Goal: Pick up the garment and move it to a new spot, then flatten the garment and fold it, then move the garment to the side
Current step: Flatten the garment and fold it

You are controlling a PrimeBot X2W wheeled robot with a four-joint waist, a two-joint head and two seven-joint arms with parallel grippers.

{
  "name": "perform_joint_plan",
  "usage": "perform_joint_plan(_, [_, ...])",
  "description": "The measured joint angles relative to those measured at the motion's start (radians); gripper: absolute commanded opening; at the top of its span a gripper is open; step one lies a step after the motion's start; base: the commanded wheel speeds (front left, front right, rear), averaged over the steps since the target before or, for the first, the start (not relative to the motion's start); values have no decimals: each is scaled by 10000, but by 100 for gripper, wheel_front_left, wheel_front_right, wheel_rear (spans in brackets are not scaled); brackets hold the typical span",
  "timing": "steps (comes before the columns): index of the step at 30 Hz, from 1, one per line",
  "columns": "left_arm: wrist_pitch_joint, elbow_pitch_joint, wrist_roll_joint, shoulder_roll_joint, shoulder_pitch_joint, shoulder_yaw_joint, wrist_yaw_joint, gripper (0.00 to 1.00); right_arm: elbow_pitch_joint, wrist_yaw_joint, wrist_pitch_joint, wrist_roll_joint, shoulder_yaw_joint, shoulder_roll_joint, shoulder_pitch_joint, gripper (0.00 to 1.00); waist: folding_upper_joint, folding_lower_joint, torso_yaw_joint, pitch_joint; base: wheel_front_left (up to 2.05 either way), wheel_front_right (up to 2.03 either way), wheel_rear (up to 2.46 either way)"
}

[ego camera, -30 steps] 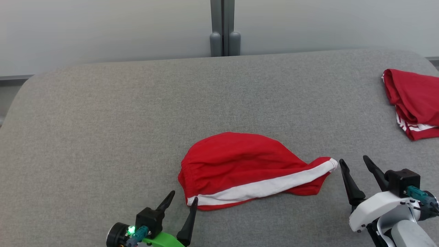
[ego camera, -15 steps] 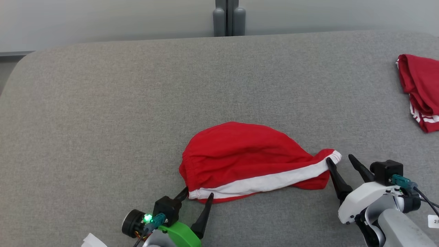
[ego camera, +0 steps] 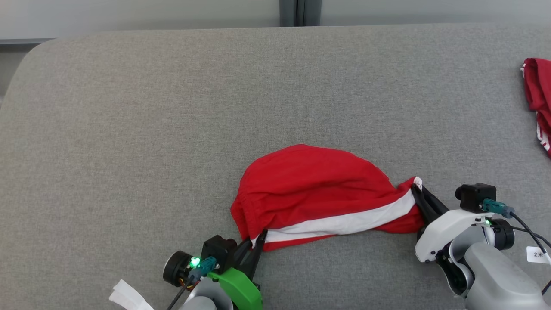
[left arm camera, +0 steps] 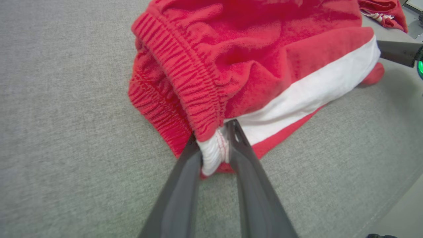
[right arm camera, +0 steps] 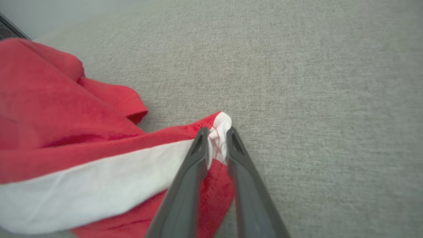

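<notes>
Both grippers have closed on the garment [ego camera: 318,193] since a second ago. Back then they stood spread wide, just off its two ends. Half a second ago each straddled a corner. Now the left gripper [ego camera: 257,238], at the lower middle of the head view, is pinched narrow on the near-left corner, where the white stripe [ego camera: 340,224] ends. In the left wrist view the fingers [left arm camera: 185,172] clamp a small wad of white hem beside the ribbed waistband [left arm camera: 185,76].

The right gripper [ego camera: 415,189], at the lower right, is closed tight on the stripe's other end. The right wrist view shows the white tip of cloth squeezed between its fingers [right arm camera: 190,172]. That tip has bunched into a point where earlier it lay rounded and loose.

The garment lies humped on the grey couch [ego camera: 129,129], in the lower middle of the frame, with the stripe running along its near edge.

The whole head view has tipped downward: the dark post [ego camera: 300,12] at the top edge is nearly cut off. A second red garment [ego camera: 538,99] has slid to the far right edge. That is the camera moving, not the cloth.
</notes>
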Motion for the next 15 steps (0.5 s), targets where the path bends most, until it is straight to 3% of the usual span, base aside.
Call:
perform_joint_plan(7, [2, -604, -359, -2, -8, -33, 0, 0, -581, 0, -12, -132, -205, -148, -51, 0, 0, 1, 48, -94, 0, 0, 0])
perform_joint_plan(15, [25, -1674, -1379, 489, -914, 36, -2, 0, -1638, 0, -13, -410, -575, -531, -90, 0, 0, 1, -134, -312, 0, 0, 0])
